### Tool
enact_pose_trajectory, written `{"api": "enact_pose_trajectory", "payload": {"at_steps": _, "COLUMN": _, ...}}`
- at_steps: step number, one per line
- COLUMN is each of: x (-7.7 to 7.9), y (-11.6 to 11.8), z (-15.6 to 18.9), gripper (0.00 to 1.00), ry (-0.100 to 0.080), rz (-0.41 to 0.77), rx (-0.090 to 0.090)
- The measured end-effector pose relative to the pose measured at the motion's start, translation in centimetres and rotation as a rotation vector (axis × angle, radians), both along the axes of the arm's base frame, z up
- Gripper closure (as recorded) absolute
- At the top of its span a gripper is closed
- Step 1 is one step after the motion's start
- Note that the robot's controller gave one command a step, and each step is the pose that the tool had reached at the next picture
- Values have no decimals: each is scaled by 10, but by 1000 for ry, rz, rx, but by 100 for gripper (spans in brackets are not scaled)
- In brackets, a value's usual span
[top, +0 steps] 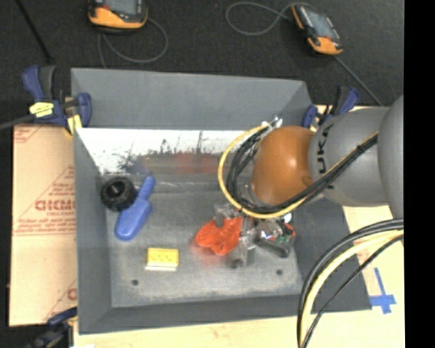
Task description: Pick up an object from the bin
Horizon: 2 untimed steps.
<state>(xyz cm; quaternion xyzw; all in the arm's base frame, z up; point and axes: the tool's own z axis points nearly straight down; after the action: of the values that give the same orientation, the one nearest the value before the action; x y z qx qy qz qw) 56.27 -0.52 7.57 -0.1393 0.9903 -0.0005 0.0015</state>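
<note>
The one legible marking is on the thick grey metal robot arm (357, 160), at 3 o'clock in the camera view. Black capital letters run lengthwise along its casing, just beside the rounded orange cover (282, 166), and they spell the brand name KUKA. The U, K and A are the clearest.

At 7 o'clock on the floor of the grey metal bin (190, 102), a small flat yellow rectangular block (162, 257) has tiny dark marks on its top face, too small to read.

Two orange-and-black handheld devices lie on the table at 11 o'clock (117, 12) and 1 o'clock (316, 27). Their faces are too small to read.
</note>
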Motion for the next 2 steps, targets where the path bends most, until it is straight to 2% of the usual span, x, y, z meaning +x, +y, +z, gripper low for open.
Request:
{"api": "enact_pose_trajectory", "payload": {"at_steps": 1, "x": -1, "y": 5, "z": -2, "gripper": 0, "ry": 0, "rz": 235, "rx": -1}}
{"api": "enact_pose_trajectory", "payload": {"at_steps": 2, "x": 2, "y": 0, "z": 2, "gripper": 100, "ry": -6, "rz": 0, "rx": 2}}
